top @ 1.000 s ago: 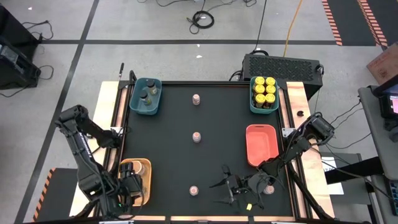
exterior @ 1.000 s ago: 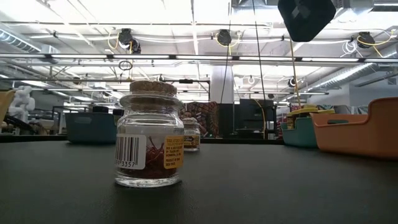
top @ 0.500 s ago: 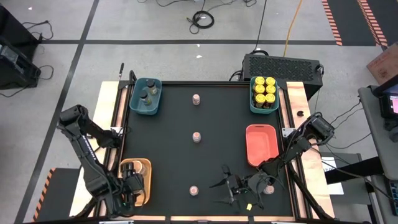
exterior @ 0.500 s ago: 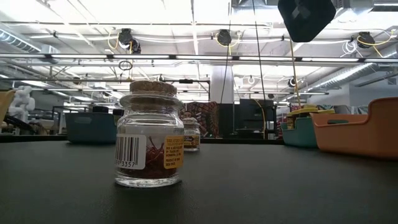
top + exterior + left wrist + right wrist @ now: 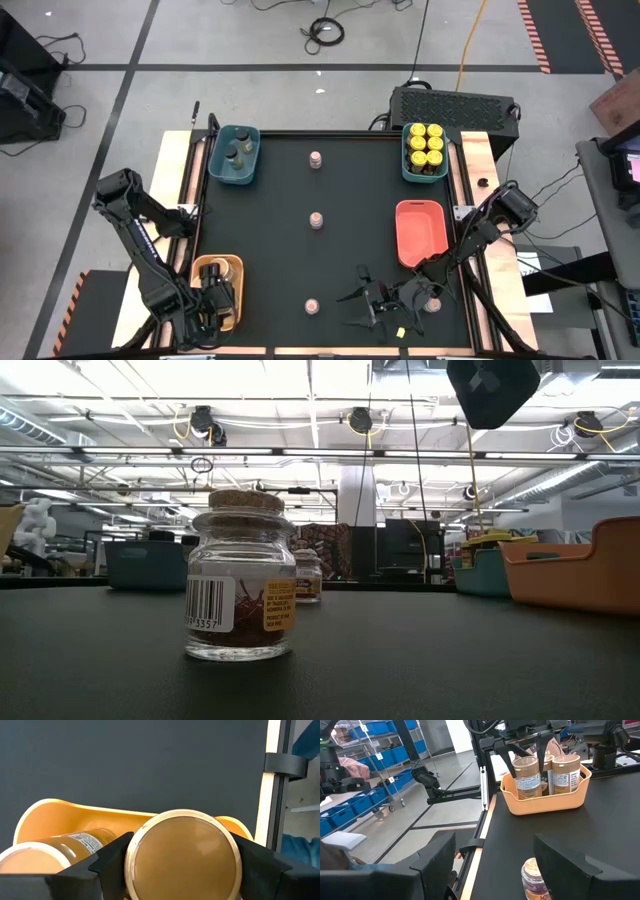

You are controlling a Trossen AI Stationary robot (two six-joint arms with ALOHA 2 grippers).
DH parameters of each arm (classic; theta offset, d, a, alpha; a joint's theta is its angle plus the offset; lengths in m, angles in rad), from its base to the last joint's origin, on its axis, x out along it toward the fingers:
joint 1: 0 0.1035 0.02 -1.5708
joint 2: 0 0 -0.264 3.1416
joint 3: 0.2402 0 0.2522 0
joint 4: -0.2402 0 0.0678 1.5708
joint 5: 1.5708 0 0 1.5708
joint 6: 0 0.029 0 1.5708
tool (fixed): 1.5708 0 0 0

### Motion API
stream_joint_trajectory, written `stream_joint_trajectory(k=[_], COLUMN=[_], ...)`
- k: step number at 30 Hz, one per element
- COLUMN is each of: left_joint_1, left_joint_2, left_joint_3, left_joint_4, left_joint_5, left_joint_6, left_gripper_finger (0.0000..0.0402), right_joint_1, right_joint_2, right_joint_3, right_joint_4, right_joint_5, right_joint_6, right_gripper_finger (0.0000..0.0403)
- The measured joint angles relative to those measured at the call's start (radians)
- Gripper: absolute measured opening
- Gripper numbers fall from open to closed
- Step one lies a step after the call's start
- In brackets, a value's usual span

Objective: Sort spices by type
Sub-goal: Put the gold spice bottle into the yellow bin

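A tan-lidded jar (image 5: 183, 855) sits between the left gripper's (image 5: 213, 296) two dark fingers (image 5: 112, 857), which close on its sides. The jar is at the yellow tray (image 5: 234, 268) at the table's (image 5: 350, 220) near left corner, where other tan-lidded jars (image 5: 528, 777) stand upright. Whether the held jar rests on the tray floor or hangs just above it cannot be told.

Three small cork-topped jars stand on the bare table in a line down the middle: one far (image 5: 316, 159), one central (image 5: 317, 220) and one near (image 5: 312, 306). In the low view the near one (image 5: 240, 589) holds reddish threads.

The right gripper (image 5: 363, 300) hovers low over the table's near right side, beside the near small jar, its fingers (image 5: 437, 857) spread apart and holding nothing. Another small jar (image 5: 434, 303) stands by the right arm.

A teal tray (image 5: 235, 172) at the far left holds dark-lidded jars (image 5: 236, 152). A second teal tray (image 5: 407, 165) at the far right holds yellow-lidded jars (image 5: 425, 143). A red tray (image 5: 420, 232) lies just before it.
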Motion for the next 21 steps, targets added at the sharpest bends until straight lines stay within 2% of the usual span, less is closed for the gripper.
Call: stream_joint_trajectory(k=[11,15,21], left_joint_1=[0.0,0.0,0.0], left_joint_2=[0.0,0.0,0.0], left_joint_3=[-0.016,-0.044,-0.044], left_joint_4=[-0.005,-0.007,0.003], left_joint_5=[-0.002,0.048,0.035], left_joint_6=[0.026,0.021,0.053], left_gripper_finger=[0.0281,0.0281,0.0281], right_joint_1=[0.0,0.0,0.0], right_joint_2=[0.0,0.0,0.0], right_joint_3=[0.0,0.0,0.0], right_joint_4=[-0.001,-0.001,0.001], right_joint_5=[-0.001,-0.001,-0.001], right_joint_6=[0.0,0.0,0.0], right_gripper_finger=[0.026,0.026,0.026])
